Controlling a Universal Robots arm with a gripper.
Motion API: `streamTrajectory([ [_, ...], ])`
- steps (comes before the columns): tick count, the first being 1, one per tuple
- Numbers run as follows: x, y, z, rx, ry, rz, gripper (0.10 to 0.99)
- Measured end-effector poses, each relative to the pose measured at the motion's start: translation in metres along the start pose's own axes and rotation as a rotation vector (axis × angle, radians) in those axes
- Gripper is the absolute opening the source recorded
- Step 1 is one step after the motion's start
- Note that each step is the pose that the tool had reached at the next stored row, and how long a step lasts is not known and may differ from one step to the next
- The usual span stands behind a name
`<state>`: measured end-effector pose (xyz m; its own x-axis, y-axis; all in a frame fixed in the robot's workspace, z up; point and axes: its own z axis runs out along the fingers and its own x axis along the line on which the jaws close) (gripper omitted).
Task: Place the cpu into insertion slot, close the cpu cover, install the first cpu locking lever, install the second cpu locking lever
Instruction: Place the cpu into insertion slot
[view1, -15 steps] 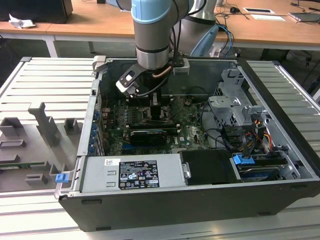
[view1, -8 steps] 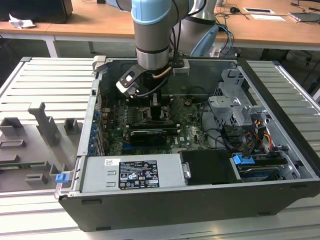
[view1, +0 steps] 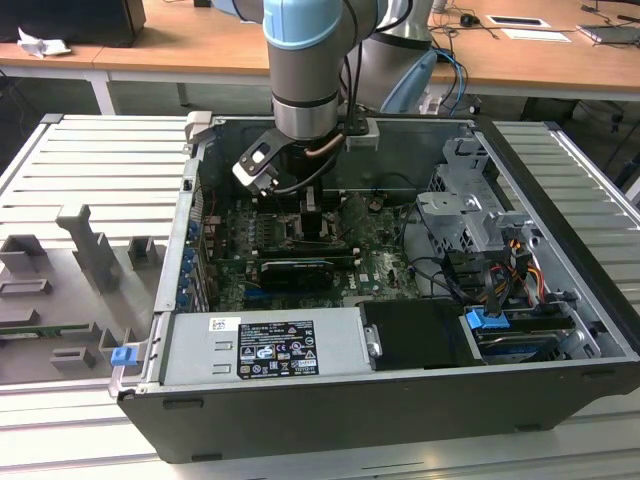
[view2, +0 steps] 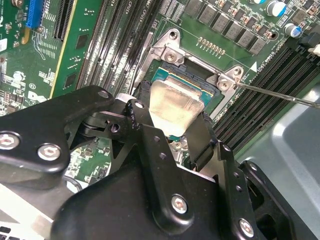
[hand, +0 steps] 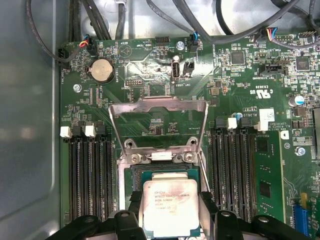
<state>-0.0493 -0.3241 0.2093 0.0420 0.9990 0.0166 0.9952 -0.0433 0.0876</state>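
Gripper: nearest my lens in the second wrist view is the black bolted-metal gripper (view2: 172, 120). Its body takes up the foreground, and it points down at the board.
Grip: its two black fingers (view2: 202, 137) are clamped on opposite edges of the small flat square cpu with the pale silvery-grey metal top (hand: 170, 212). I take it the edge hold is there to keep the chip level and its underside untouched.
Cpu position: it sits squarely over the dark square insertion slot (hand: 134, 176) on the green motherboard (hand: 150, 75), between the banks of black memory slots. I can't tell whether it is fully seated or just above the contacts.
Cpu cover: the thin silvery metal cpu cover (hand: 157, 104), a frame with a big open window, stands hinged up behind the slot. That leaves the way down clear, and I see bare board through its window.
Lever: one thin bare-wire locking lever (view2: 280, 95) lies swung out to the side, unlatched and away from the fingers.
Case: in the exterior view the open black and grey computer case (view1: 330, 420) lies on its side on the ribbed grey table (view1: 90, 160), so the grey and light-blue arm (view1: 305, 70) comes straight down into it.
Stage: I judge this to be the placing step, with the cover open and the levers not yet latched.
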Motion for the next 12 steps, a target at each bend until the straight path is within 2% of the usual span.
streamTrajectory([
  [12, 0.0051, 0.0002, 0.0082, 0.000, -0.0064, 0.004, 0.529],
])
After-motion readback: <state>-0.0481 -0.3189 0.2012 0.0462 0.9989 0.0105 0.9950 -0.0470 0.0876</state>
